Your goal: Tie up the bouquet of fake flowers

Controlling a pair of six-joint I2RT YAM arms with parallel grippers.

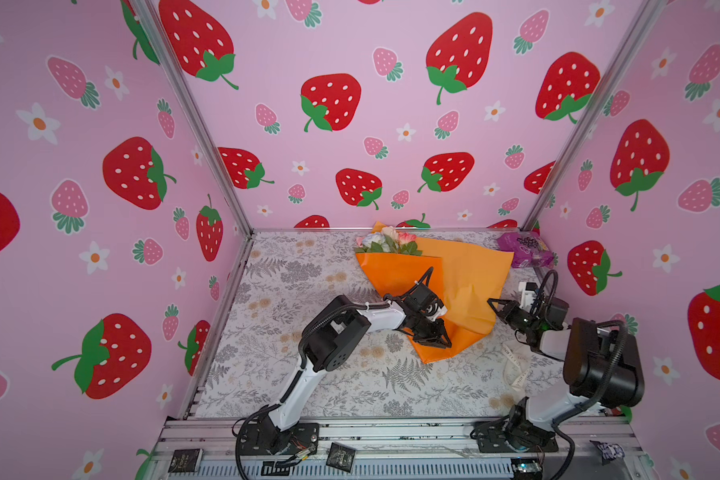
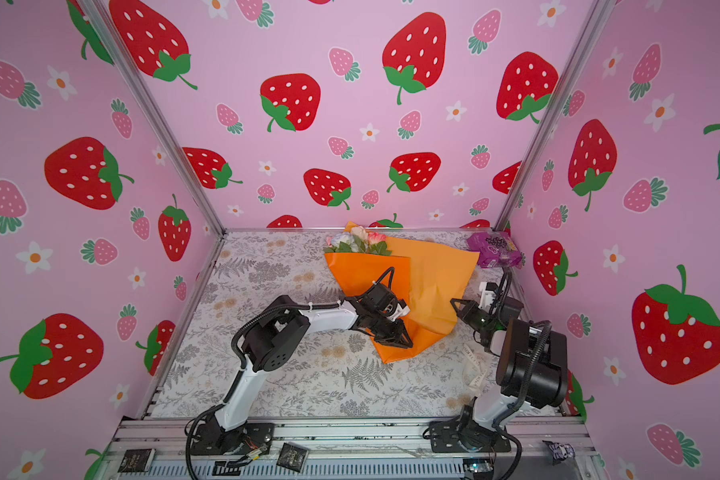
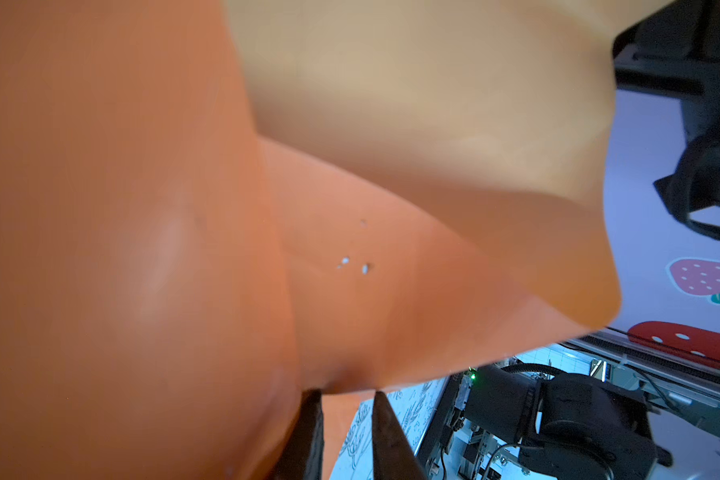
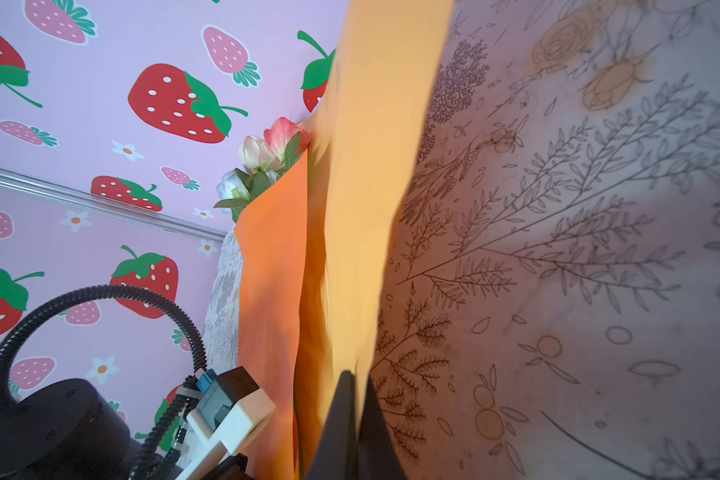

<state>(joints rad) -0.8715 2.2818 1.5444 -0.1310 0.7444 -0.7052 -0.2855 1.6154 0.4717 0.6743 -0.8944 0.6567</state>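
The bouquet of fake flowers lies at the back of the table, with pink, peach and white heads poking out of bright orange wrapping paper. The paper's left side is folded over the stems and its right flap lies spread out. My left gripper sits on the narrow lower end of the wrap, and in the left wrist view its fingers stand a little apart with orange paper at their tips. My right gripper is shut on the edge of the right flap, as the right wrist view shows.
A small purple packet lies in the back right corner. A cream ribbon lies on the floral tablecloth beside the right arm. Strawberry-print walls close in three sides.
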